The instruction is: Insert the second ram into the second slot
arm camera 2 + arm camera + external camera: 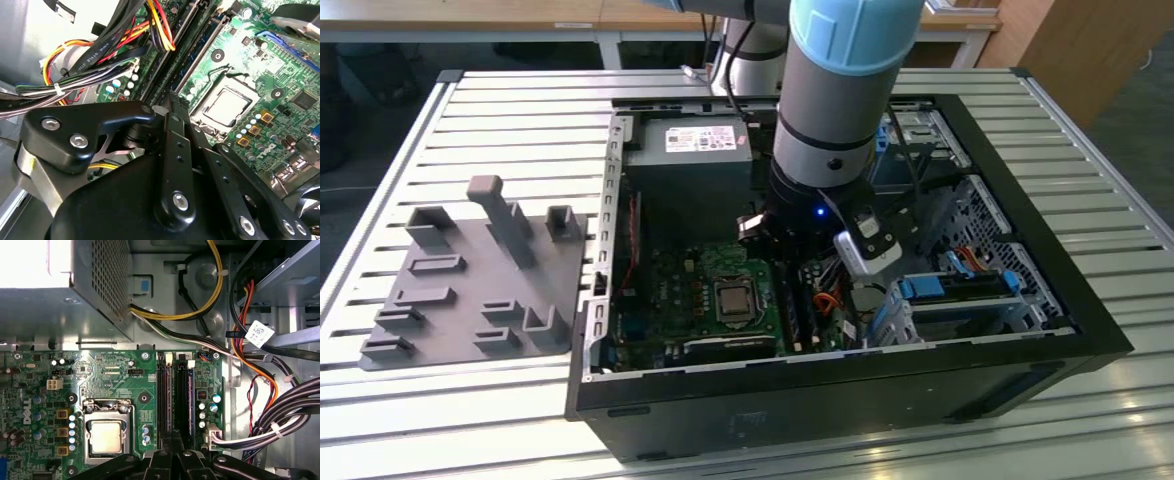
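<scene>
Hovering: the gripper (172,447) hangs low inside the open computer case (1014,390), right over the memory slots (177,400) beside the processor socket (106,432).
Jaws: drawn together in both wrist views; whether they pinch anything I cannot tell.
Second ram: a blue-edged stick (190,397) seems to stand in one slot; which stick it is I cannot tell.
Handling: light, stiff, thin, fragile board.
Hold: best taken by its long top edge, clear of the chips.
Worktop: slatted metal (507,110), carrying a grey holder tray (467,280).
</scene>
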